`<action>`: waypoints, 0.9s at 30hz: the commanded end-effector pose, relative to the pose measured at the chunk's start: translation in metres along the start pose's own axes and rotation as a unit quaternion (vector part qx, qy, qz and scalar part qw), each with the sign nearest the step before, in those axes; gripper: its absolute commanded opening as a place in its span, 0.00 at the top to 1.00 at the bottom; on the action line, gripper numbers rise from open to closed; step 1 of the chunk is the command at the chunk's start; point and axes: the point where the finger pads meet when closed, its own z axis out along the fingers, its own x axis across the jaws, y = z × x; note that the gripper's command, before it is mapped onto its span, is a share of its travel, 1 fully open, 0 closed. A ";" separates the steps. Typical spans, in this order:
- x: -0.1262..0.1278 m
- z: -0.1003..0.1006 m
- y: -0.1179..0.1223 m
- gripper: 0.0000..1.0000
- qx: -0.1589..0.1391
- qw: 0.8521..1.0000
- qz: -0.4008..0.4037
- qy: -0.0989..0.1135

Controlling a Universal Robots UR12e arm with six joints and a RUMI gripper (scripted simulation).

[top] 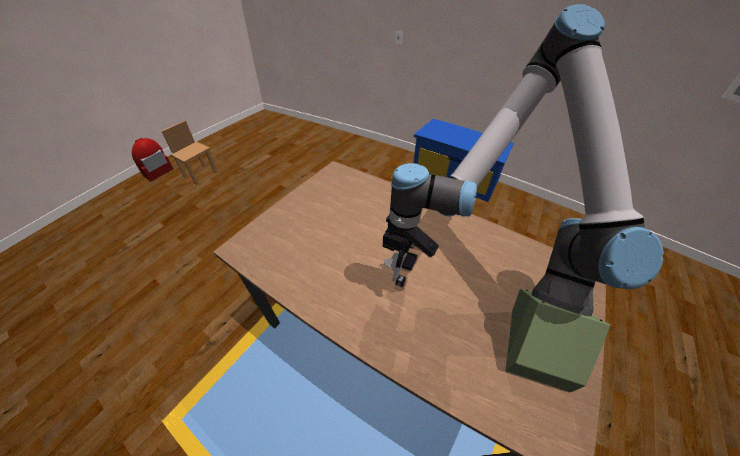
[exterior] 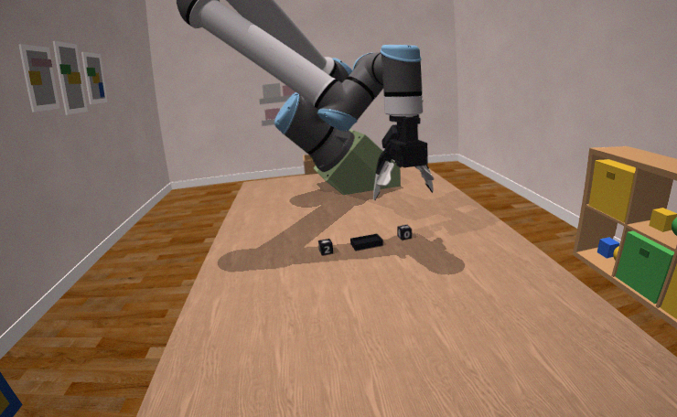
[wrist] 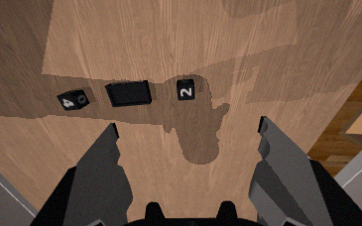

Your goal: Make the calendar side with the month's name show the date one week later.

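Note:
A black tray [exterior: 366, 241] [wrist: 128, 93] lies on the wooden table [exterior: 330, 321] with no cube in it. One black cube [exterior: 325, 247] [wrist: 73, 99] sits on the table to its left. It shows a 2 in the exterior view and a 4 and a 0 in the wrist view. The other cube [exterior: 403, 232] [wrist: 185, 89] sits on the table to the tray's right. It shows a 0 in the exterior view and a 2 on top in the wrist view. My gripper [exterior: 402, 188] [wrist: 185, 120] [top: 400, 267] is wide open and empty, hanging well above the right cube.
The arm's green base block [top: 554, 345] [exterior: 361, 168] stands at the table's far end. A shelf with coloured bins [exterior: 647, 228] stands off the table to the right. A blue cabinet [top: 446, 144] and a chair [top: 187, 148] stand on the floor.

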 end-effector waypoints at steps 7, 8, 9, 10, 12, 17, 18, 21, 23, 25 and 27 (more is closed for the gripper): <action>-0.008 0.000 0.001 0.00 0.000 0.997 0.075 0.001; -0.009 0.000 0.001 0.00 0.000 0.996 0.086 0.001; -0.011 0.000 0.002 0.00 0.000 0.995 0.097 0.001; -0.012 0.000 0.002 0.00 0.000 0.994 0.110 0.002; -0.012 0.000 0.002 0.00 0.000 0.994 0.110 0.002; -0.020 0.001 0.003 0.00 0.000 0.983 0.182 0.002; -0.022 0.001 0.003 0.00 0.001 0.980 0.198 0.002; -0.028 0.001 0.004 0.00 0.001 0.968 0.250 0.003; -0.032 0.001 0.005 0.00 0.001 0.959 0.285 0.003; -0.034 0.002 0.005 0.00 0.001 0.952 0.306 0.003; -0.039 0.002 0.006 0.00 0.002 0.939 0.345 0.004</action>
